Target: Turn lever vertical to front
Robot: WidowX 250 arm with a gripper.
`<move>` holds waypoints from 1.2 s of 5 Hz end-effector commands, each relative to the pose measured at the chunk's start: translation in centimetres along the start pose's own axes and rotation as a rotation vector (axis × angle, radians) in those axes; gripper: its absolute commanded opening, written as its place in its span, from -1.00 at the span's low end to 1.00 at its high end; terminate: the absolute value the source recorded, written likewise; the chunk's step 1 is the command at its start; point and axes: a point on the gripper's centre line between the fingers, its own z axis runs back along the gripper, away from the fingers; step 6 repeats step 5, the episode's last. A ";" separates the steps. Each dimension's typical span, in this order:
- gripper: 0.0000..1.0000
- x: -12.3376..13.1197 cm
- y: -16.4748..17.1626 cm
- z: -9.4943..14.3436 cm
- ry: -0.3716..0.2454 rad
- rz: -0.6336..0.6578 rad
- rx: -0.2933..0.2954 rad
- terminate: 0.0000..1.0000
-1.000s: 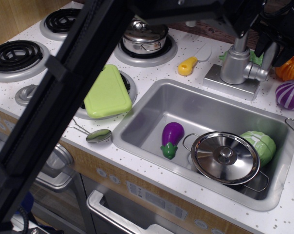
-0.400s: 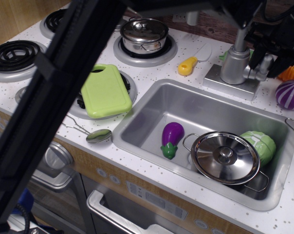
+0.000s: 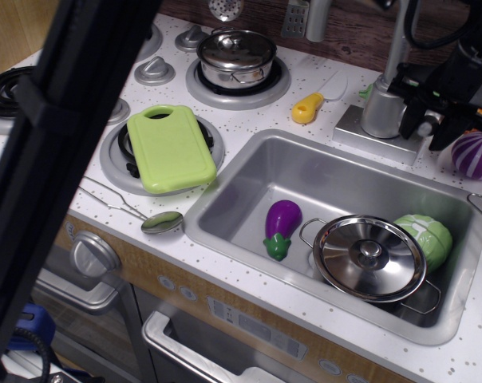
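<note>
The lever (image 3: 429,121) looks stiff, slick metal on the tap body's (image 3: 380,112) right — grab its flat paddle end. The gripper (image 3: 426,120) straddles it, jaws partly open — can't tell if they're actually gripping.

lever (image 3: 427,121) mostly hidden behind the hand (image 3: 429,120), hand's grip unclear, arm blurred

A toy play kitchen. A white speckled table (image 3: 249,88) carries coil stove burners (image 3: 5,88), a rectangular steel sink (image 3: 249,171) and a small steel lidded pot (image 3: 236,54). Plastic vegetables, including a purple eggplant (image 3: 281,227), lie in the sink.
</note>
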 end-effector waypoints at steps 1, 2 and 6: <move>-1.00 0.5 0.2 2.9 -0.095 0.036 -0.080 -1.00; -1.00 0.5 0.2 1.8 -0.100 0.032 -0.099 -1.00; 1.00 0.8 0.5 3.8 0.044 -0.065 -0.101 1.00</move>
